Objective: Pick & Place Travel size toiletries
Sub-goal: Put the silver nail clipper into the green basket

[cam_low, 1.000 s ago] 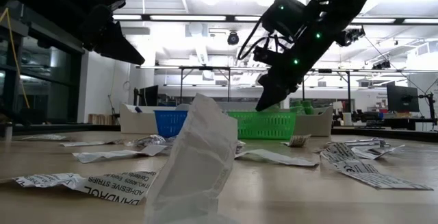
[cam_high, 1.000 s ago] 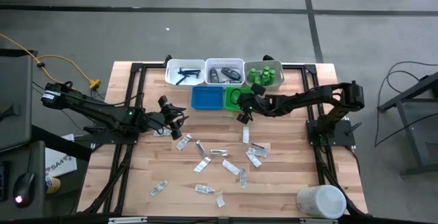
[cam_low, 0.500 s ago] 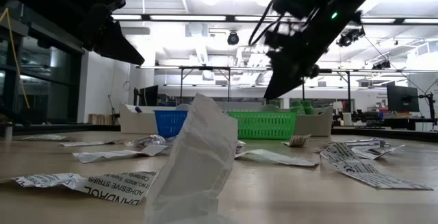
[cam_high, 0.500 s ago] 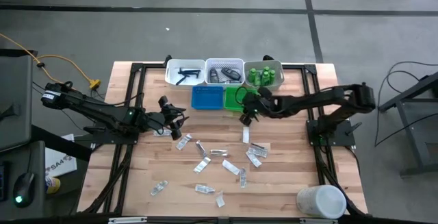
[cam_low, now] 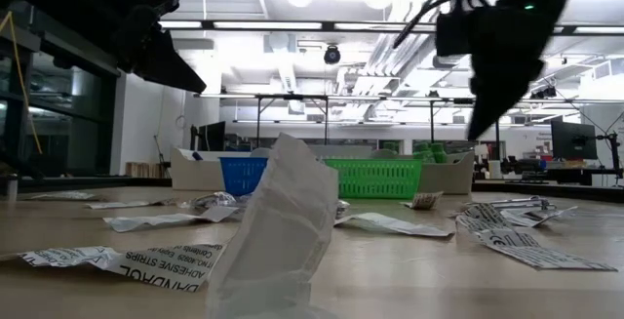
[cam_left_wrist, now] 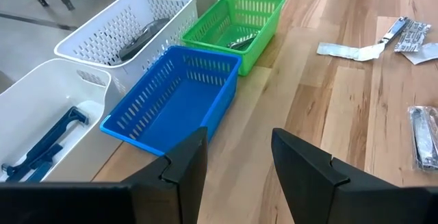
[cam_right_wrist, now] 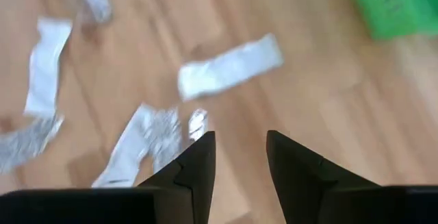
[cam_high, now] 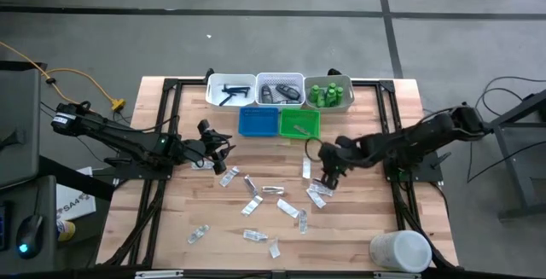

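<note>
Right gripper above the table's middle right, fingers parted with nothing between them, hanging over a cluster of packets. Just below it in the wrist view, crinkled foil packets and one long white packet lying flat on the wood. In the low view, high over the packets at the right.

Left gripper at the table's left, beside the blue tray, fingers apart and empty, pointing toward the trays.

Farther out: green tray touching the blue one on its right, a small piece inside. Behind them, a row of three white trays: left one with black sticks, middle one with dark grey pieces, right one with green bottles. More packets strewn across the table's middle and front, some clear, some white. One packet standing upright close to the low camera, another printed one flat beside it. White container at the front right corner.
</note>
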